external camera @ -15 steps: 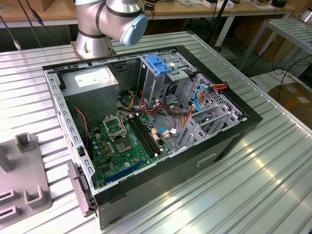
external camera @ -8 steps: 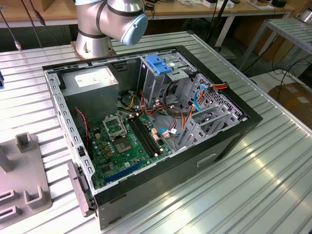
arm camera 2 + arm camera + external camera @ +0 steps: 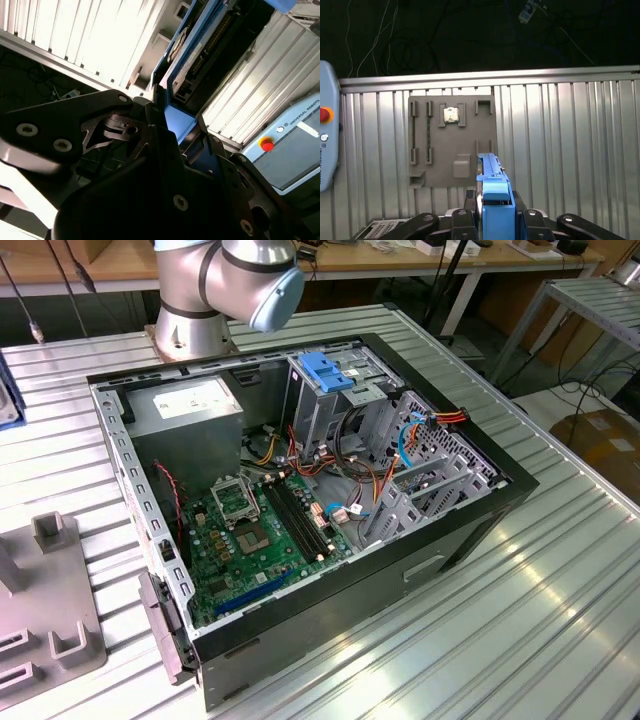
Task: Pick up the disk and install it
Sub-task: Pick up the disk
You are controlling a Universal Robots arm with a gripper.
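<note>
Where the tool [image 3: 495,200] clamps it edge-on, the disk [image 3: 490,167] shows a bright blue frame around a dark slab, over the grey fixture plate [image 3: 452,145]; in the exterior view, bare ribbed desk [image 3: 520,620] lies at four o'clock of the open computer case [image 3: 450,540].

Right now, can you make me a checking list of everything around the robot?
Surface: ribbed metal table, shiny.
Job's things: the disk, blue-framed, held on edge above the table.
Clutter: open computer case; grey holder plate carrying a small square chip.
Grippers: pincer shut on the disk.
Cables: coloured wires inside the case; dark cords beyond the table edge.
Surroundings: wooden benches; light-blue teach pendant with a red button.
</note>
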